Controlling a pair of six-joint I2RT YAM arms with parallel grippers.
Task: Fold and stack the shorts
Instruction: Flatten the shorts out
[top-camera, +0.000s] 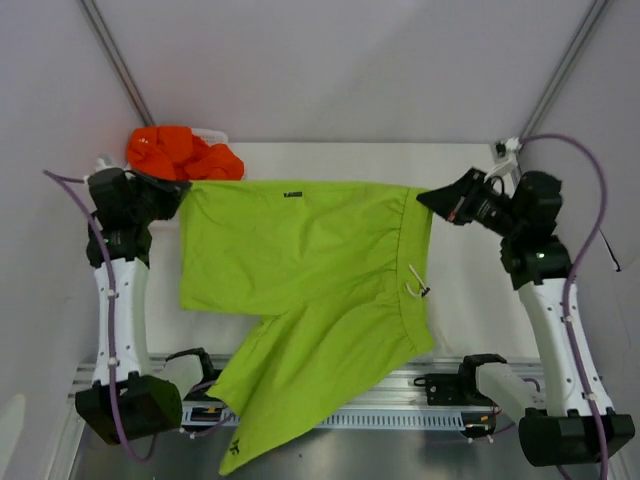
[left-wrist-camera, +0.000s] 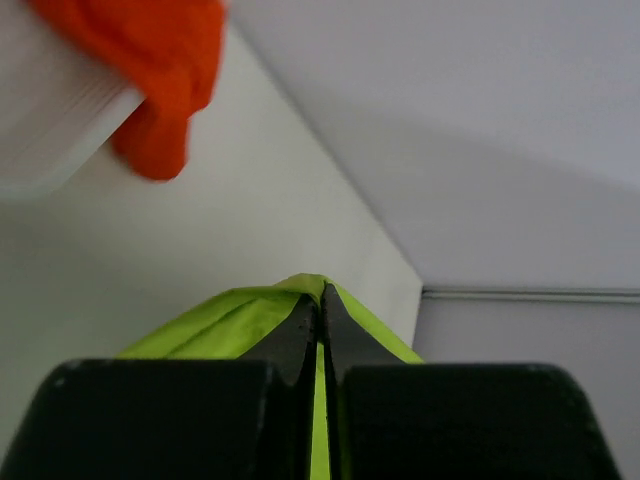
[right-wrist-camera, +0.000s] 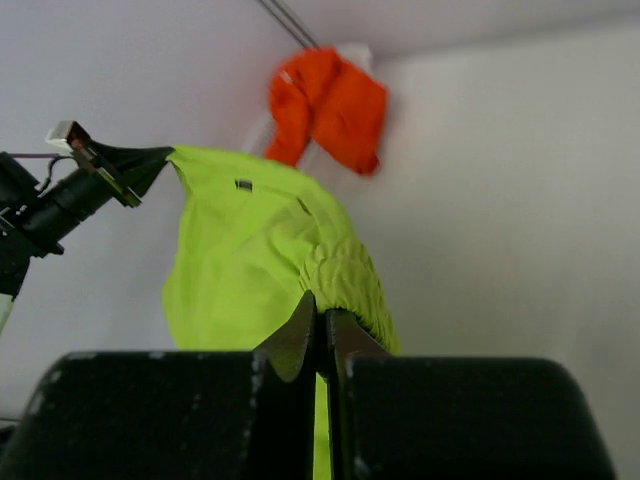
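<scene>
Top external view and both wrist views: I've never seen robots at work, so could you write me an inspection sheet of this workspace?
Surface: white table, largely covered by fabric.
Job's things: lime green shorts spread out, waist toward the right, one leg draped over the near edge; orange shorts bunched at the far left corner.
Clutter: white basket under the orange shorts.
Grippers: left gripper shut on the far left corner of the lime green shorts; right gripper shut on the far end of their waistband.
Cables: purple cables loop along both arms.
Surroundings: pale walls, metal poles, mounting rail at the near edge.
</scene>
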